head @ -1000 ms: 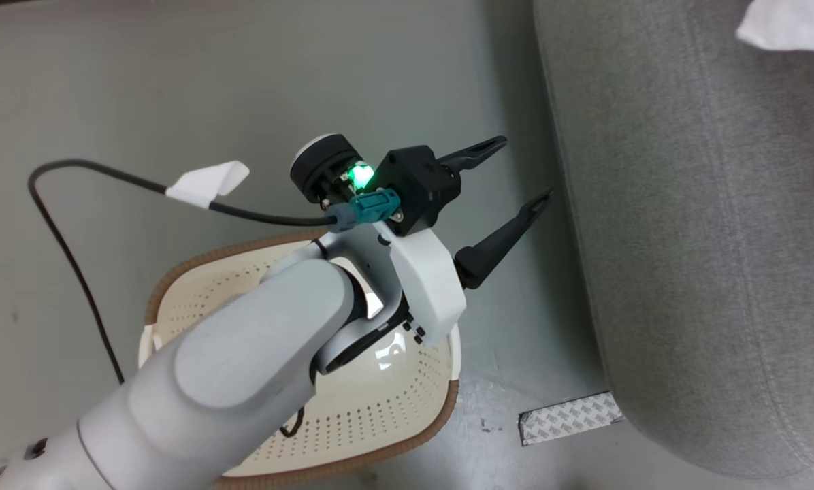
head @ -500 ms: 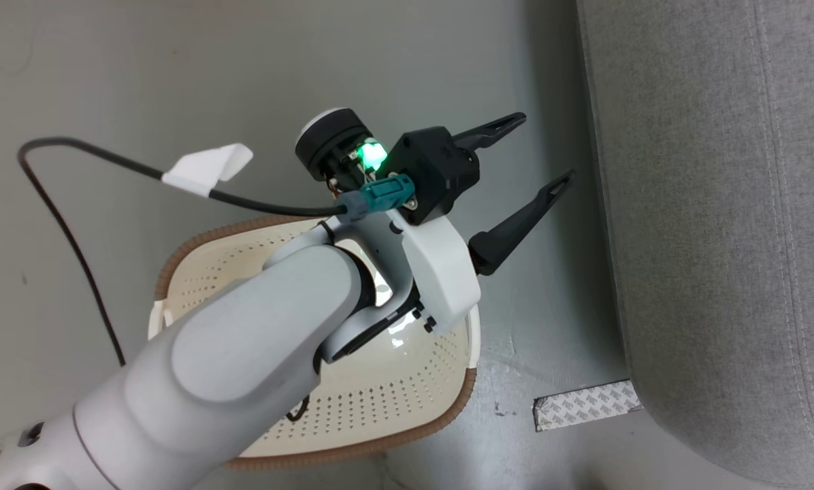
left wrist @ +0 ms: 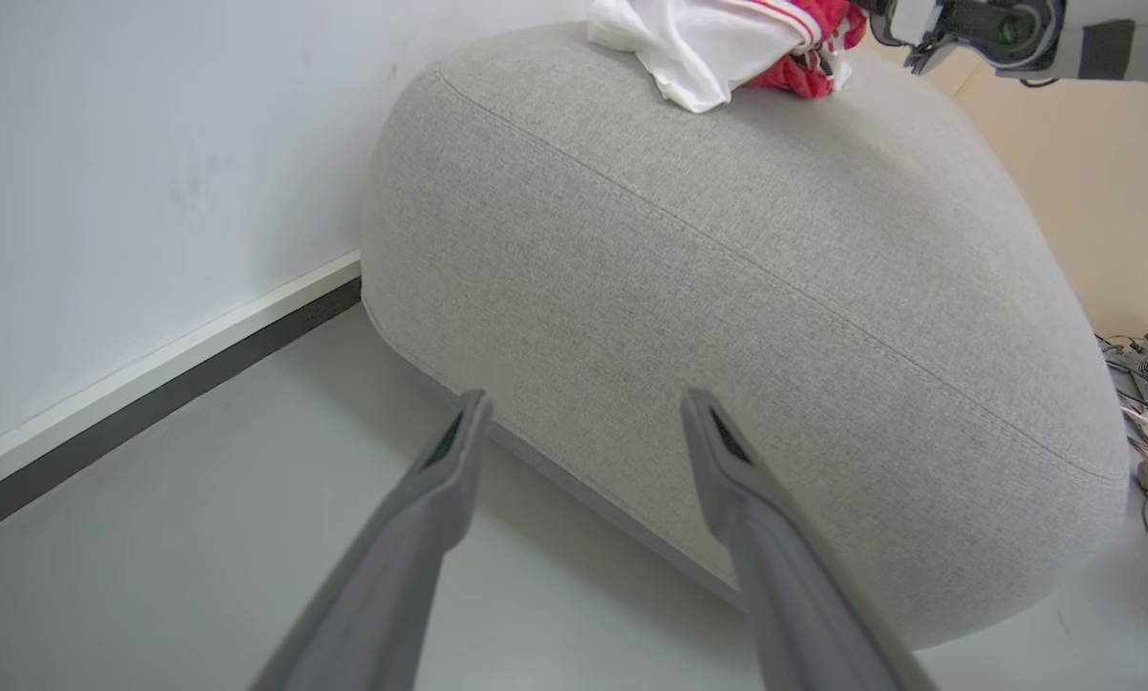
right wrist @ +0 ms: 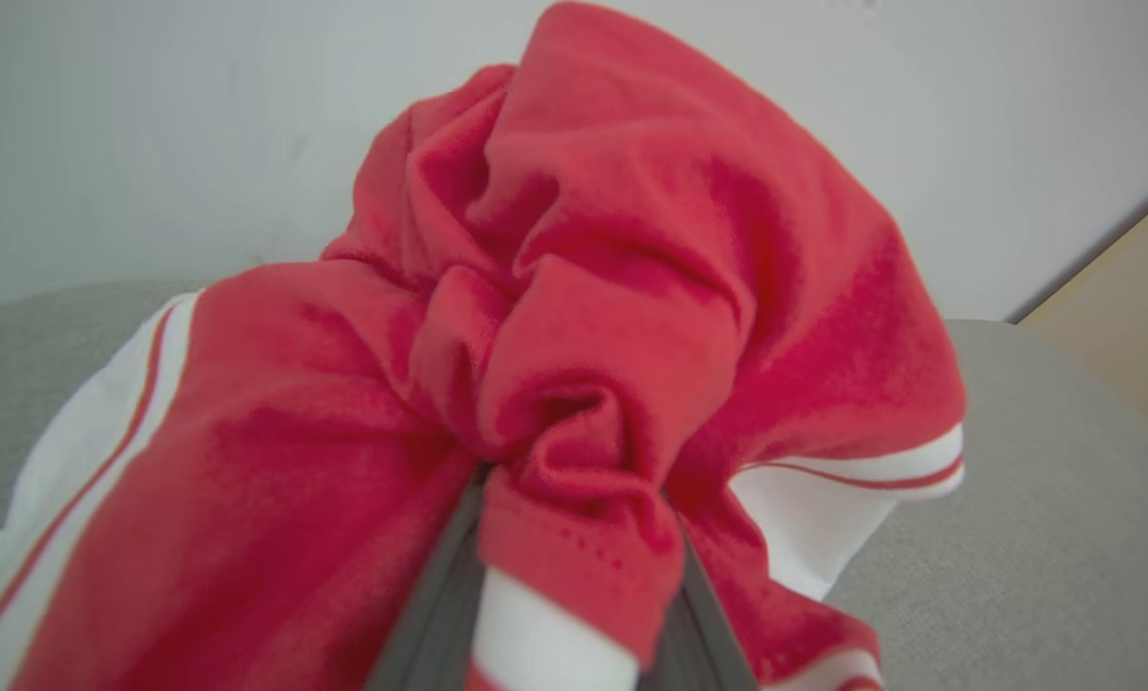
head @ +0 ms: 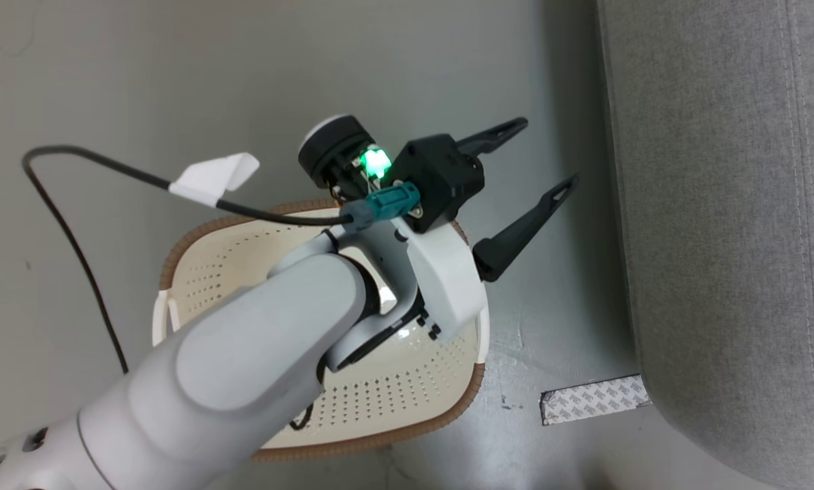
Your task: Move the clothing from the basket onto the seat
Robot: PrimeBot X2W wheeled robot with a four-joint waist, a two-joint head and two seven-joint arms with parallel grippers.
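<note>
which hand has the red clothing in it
The right hand: red clothing is bunched between its fingers, over the seat. The left hand is spread open and empty.

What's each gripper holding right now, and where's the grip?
Right gripper pinches the clothing by a bunched red fold near its white hem. Left gripper is open, empty.

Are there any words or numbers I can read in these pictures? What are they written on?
No text here can be read.
On the patterned strip stuck to the floor: tiny repeated marks, too small to read.
On the white tag around the black cable: nothing, the side that shows is blank.
On the clothing: red and white with stripes, no letters showing.
</note>
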